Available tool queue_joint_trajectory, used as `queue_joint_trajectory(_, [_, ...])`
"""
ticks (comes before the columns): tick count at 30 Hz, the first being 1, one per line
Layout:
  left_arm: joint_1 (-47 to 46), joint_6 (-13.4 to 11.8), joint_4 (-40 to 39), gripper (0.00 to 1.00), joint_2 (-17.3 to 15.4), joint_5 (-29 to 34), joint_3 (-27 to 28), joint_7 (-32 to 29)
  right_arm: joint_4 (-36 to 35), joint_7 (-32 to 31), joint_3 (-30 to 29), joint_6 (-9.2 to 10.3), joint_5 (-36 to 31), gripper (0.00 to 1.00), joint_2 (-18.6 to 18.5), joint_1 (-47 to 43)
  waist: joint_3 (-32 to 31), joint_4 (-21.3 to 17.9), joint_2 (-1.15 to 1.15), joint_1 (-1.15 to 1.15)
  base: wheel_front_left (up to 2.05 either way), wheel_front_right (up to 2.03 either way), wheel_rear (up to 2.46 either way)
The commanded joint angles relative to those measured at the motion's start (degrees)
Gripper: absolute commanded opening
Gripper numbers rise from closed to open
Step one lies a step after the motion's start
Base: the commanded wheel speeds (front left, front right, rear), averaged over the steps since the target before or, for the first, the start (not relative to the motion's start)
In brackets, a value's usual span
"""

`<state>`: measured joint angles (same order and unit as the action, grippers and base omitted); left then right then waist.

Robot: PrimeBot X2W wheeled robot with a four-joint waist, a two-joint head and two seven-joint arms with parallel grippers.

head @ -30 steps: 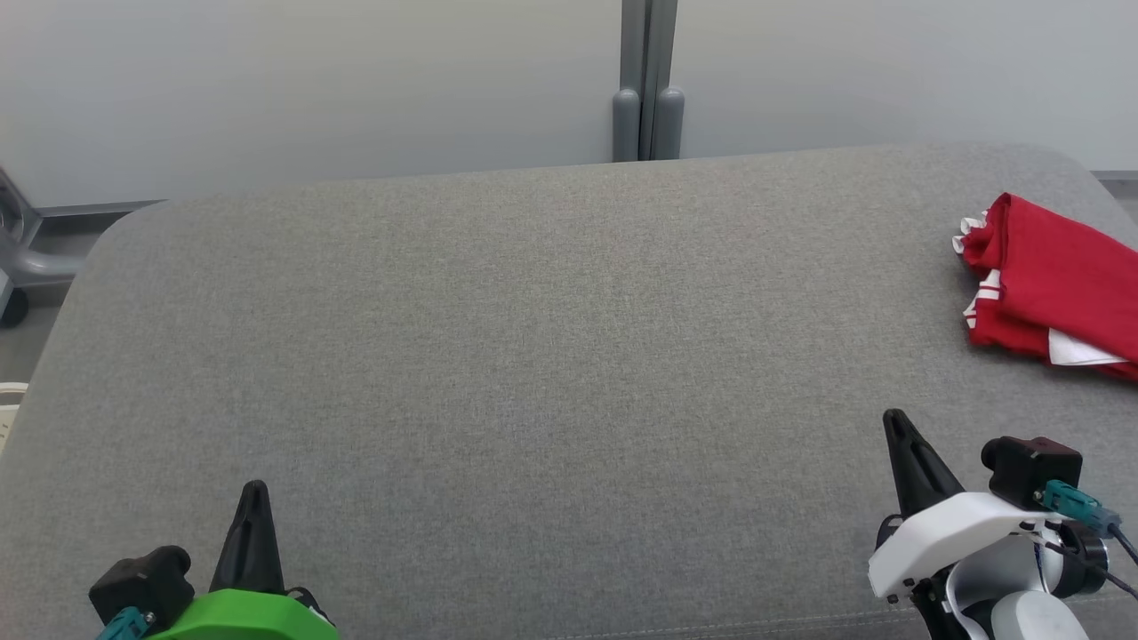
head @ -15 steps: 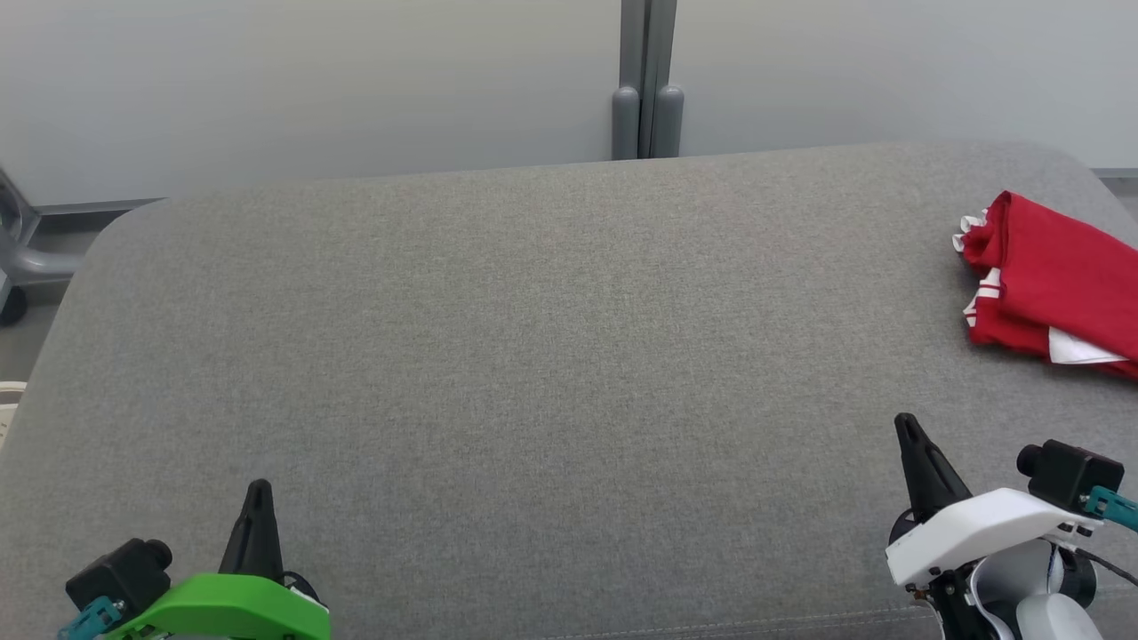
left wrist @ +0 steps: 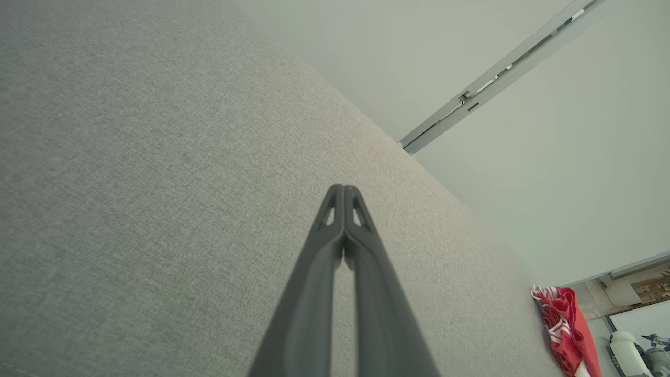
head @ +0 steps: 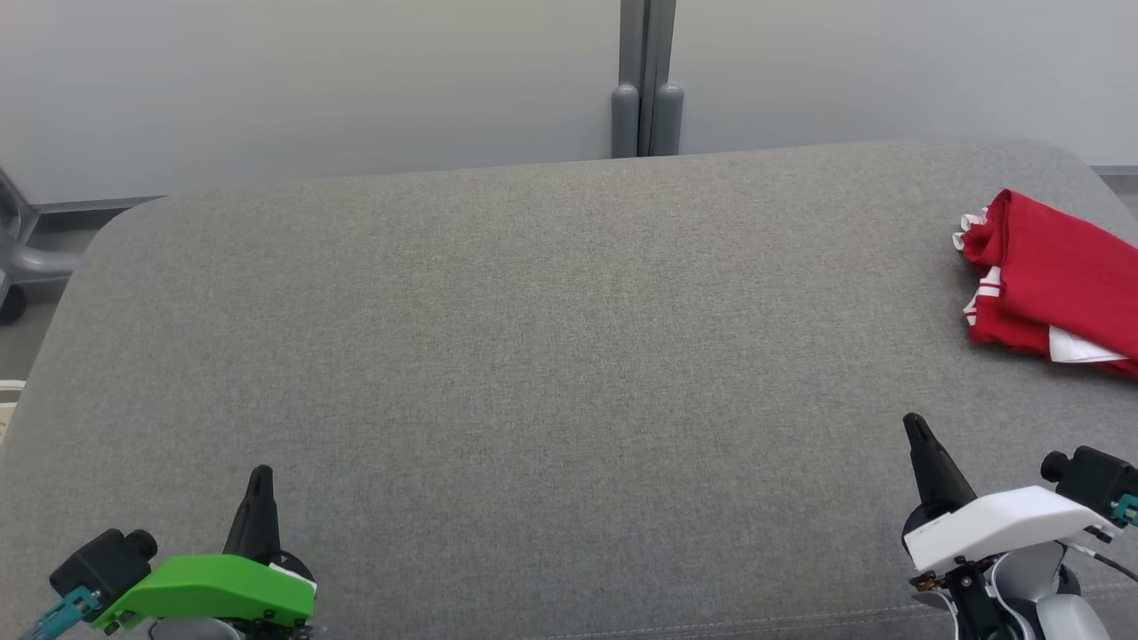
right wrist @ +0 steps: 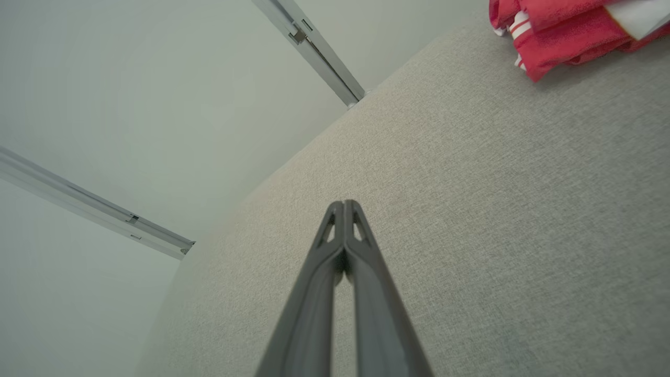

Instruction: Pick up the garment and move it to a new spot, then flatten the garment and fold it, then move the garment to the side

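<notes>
A folded red garment with white trim lies at the right edge of the grey padded table; the same garment is small at the lower right of the left wrist view, and the garment sits at the top right of the right wrist view. My left gripper is at the lower left, shut and empty, its fingertips pressed together. My right gripper is at the lower right, shut with nothing held, its fingertips touching, well short of the garment.
A pale wall with a grey vertical post stands behind the table. A grey metal frame with a wheel is on the floor at far left. The table's rounded corners fall away at back left and back right.
Both arms have shifted a little in the head view: the left fingertips slightly up the picture as the wrist turned, the right arm a little to the right. The garment has not moved.
</notes>
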<state>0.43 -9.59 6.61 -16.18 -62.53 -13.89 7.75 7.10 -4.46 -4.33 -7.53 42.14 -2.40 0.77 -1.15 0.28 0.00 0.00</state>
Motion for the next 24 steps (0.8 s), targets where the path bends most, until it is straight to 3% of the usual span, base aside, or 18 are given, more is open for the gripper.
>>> queue_joint_trajectory(1, [-1.67, 0.75, -0.23, 0.00, 0.09, -1.44, 1.08, -0.34, -0.49, -0.20, -0.33, 0.01, 1.94, 0.00, -0.29, 1.65, 0.01, 0.00, 0.00, 0.00, 0.00, 0.00, 0.00])
queue_joint_trajectory(24, [-3.55, 6.81, 2.36, 0.00, 4.61, -12.26, 6.62, -4.36, 1.49, -1.62, -2.16, 0.01, 19.42, 0.00, -0.42, 2.50, 0.33, -0.08, 0.00, 0.00, 0.00, 0.00, 0.00])
